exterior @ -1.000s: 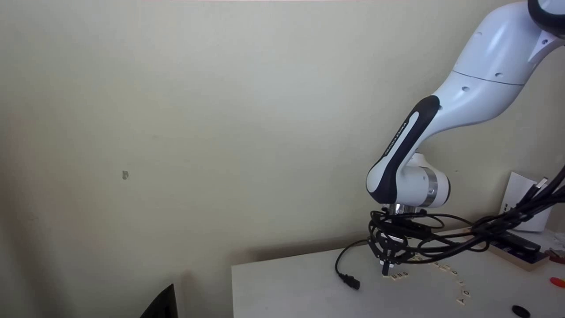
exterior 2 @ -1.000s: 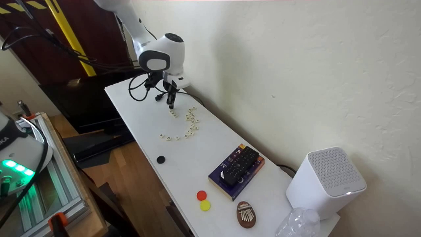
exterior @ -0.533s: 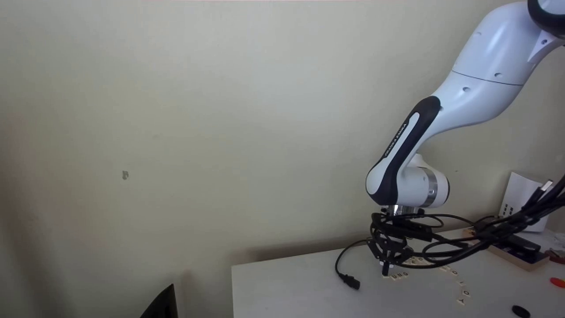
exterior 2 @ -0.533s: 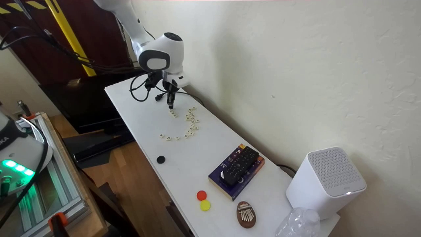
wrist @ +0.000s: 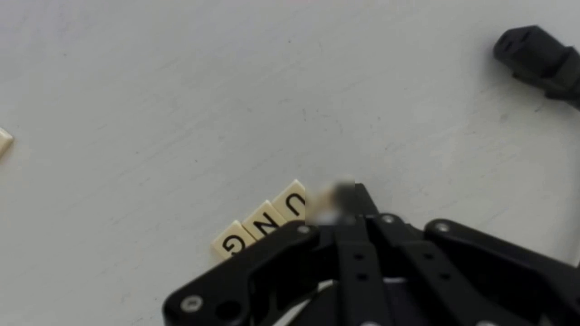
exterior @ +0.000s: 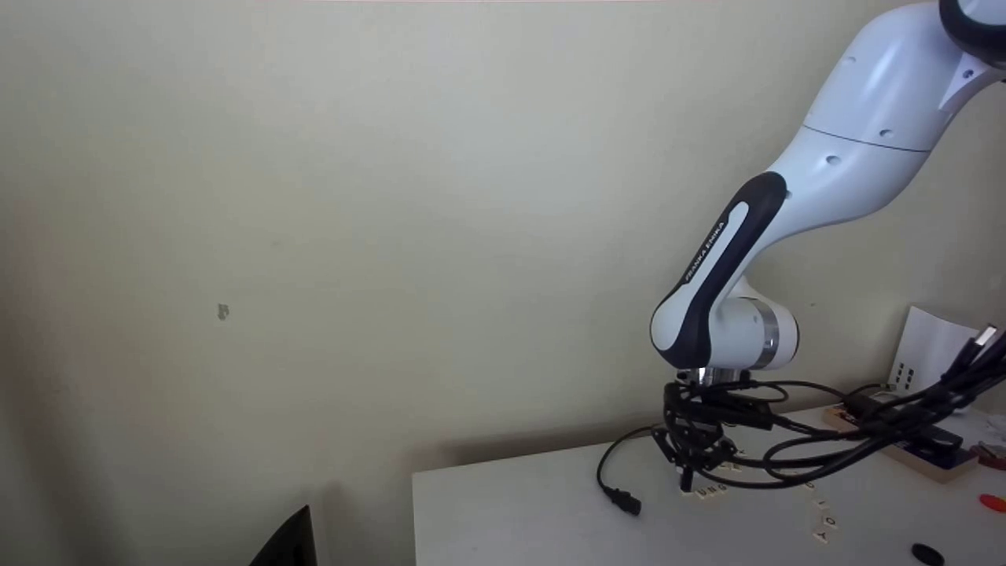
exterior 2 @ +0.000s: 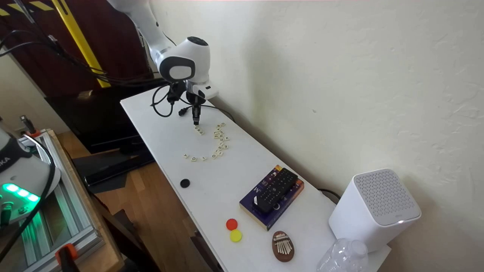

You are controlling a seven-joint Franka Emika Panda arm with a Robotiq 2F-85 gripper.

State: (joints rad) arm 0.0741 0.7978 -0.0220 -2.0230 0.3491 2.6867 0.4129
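Observation:
My gripper (wrist: 358,199) points down at the white table (wrist: 181,113), its black fingers together. The fingertips are at the end of a short row of cream letter tiles. The row shows a U tile (wrist: 292,199), an N tile (wrist: 264,220) and a G tile (wrist: 233,240). A blurred patch hides the spot between the U tile and the fingertips; a cream shape shows in it, and whether a finger touches it cannot be told. In both exterior views the fingertips (exterior: 686,481) (exterior 2: 196,122) are low, at the row's end.
More loose tiles (exterior 2: 221,141) curve across the table. A black cable plug (wrist: 534,56) lies near the gripper. Farther along are a black disc (exterior 2: 185,183), a remote (exterior 2: 276,190) on a book (exterior 2: 247,206), a thumb piano (exterior 2: 283,246) and a white box (exterior 2: 363,215). The wall runs alongside.
The forearm and wrist have shifted and tilted slightly, while the fingertips stay nearly in place. The cables on the arm have swung and sagged lower. The tiles have not visibly moved.

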